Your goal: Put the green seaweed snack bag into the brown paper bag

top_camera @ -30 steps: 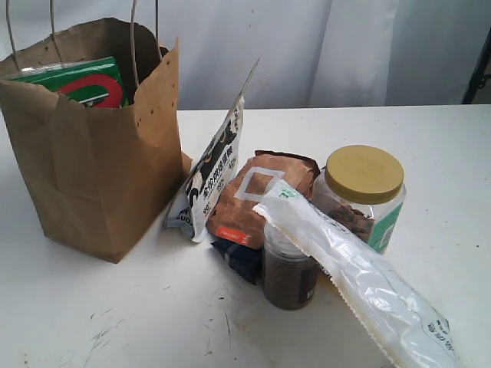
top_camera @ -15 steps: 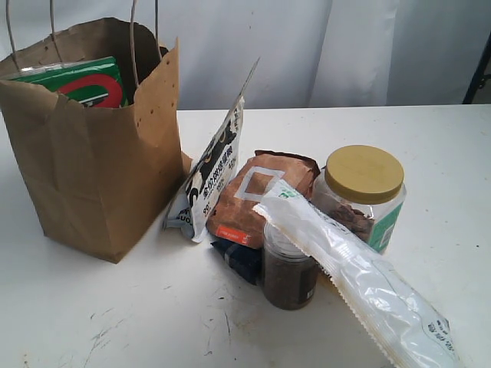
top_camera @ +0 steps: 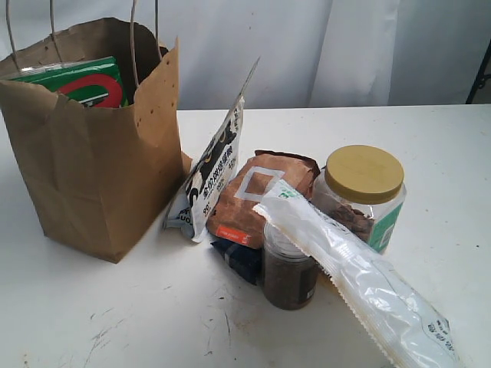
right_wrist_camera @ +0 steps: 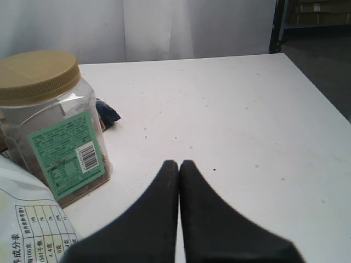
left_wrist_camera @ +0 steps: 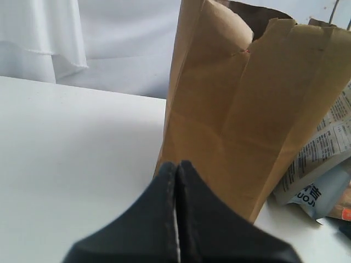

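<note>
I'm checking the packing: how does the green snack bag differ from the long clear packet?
The green snack bag stands inside the brown paper bag, only its top showing; the clear packet lies outside on the table, slanting over a small dark jar. The green snack bag is opaque with a red arc; the clear packet is see-through. Both are flat packets.

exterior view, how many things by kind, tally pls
paper bag: 1
jars: 2 (yellow-lid jar, small jar)
packets: 5 (green packet, white pouch, red-brown packet, blue packet, clear packet)
total: 8
</note>
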